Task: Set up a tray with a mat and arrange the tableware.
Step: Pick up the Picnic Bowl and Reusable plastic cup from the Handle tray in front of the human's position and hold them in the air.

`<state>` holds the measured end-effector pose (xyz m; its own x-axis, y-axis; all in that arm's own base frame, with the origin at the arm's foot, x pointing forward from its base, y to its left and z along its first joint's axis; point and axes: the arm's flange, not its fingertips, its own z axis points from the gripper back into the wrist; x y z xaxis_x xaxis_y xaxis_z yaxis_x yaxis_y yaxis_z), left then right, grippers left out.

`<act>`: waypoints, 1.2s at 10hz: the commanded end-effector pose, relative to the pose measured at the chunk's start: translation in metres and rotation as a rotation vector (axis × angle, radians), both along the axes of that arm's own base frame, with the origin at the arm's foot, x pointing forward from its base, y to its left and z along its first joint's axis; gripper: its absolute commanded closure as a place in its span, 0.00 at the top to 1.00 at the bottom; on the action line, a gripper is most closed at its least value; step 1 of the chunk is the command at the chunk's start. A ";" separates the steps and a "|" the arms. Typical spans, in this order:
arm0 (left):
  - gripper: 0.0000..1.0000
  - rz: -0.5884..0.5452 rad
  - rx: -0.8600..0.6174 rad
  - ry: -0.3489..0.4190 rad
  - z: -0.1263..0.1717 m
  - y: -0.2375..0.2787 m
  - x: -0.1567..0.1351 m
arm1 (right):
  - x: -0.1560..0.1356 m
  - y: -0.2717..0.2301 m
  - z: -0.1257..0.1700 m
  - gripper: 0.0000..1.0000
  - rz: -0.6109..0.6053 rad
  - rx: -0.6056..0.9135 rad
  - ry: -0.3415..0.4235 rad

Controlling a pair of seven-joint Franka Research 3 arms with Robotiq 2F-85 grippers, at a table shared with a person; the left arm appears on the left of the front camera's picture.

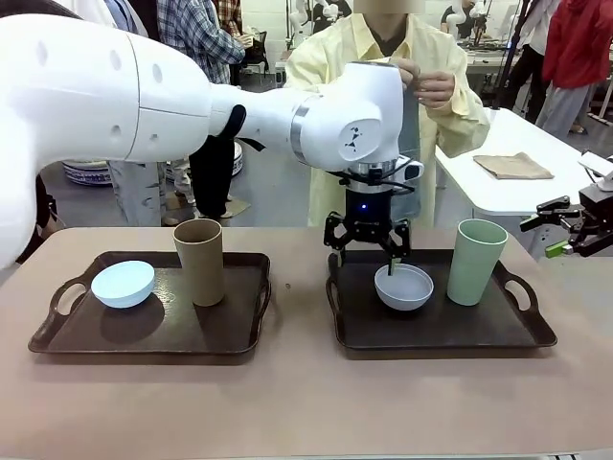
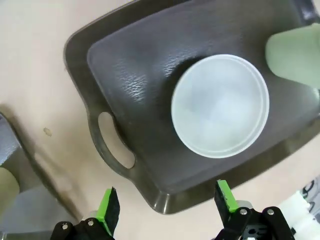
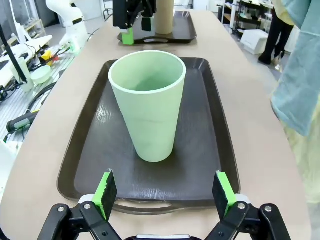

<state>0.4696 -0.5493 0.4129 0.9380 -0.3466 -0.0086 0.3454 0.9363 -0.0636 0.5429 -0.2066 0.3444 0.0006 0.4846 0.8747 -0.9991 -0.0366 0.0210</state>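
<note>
Two dark brown trays lie side by side on the tan desk (image 1: 306,402). The tray at picture left (image 1: 144,340) holds a light blue bowl (image 1: 123,284), upright at the left end, and an upright brown cup (image 1: 199,261) just right of it. The tray at picture right (image 1: 441,340) holds a pale grey-white bowl (image 1: 403,287) near its middle and an upright pale green cup (image 1: 476,261) towards its right end, the two close but apart. The left arm reaches across the middle, and its end effector (image 1: 367,254) hangs above the back left part of that tray with its fingers spread wide and nothing between them. One fingertip sits at the bowl's rear rim; whether it touches cannot be told. In the left wrist view the bowl (image 2: 220,106) sits upright ahead of the open pads. The right end effector (image 1: 548,230) is at the right edge of the frame, off the tray, open and empty. In its wrist view the green cup (image 3: 147,107) stands ahead of its parted fingers (image 3: 106,192). A person stands behind the desk with hands (image 1: 436,86) raised at chest height.
</note>
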 end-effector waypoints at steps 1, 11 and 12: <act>1.00 0.041 0.051 -0.006 0.001 -0.011 0.008 | 0.008 0.005 -0.003 1.00 0.016 0.060 -0.029; 1.00 0.042 0.020 0.007 -0.018 0.002 0.019 | 0.012 0.035 -0.021 1.00 0.013 0.075 -0.001; 1.00 0.042 0.020 0.007 -0.018 0.002 0.019 | 0.012 0.035 -0.021 1.00 0.013 0.075 -0.001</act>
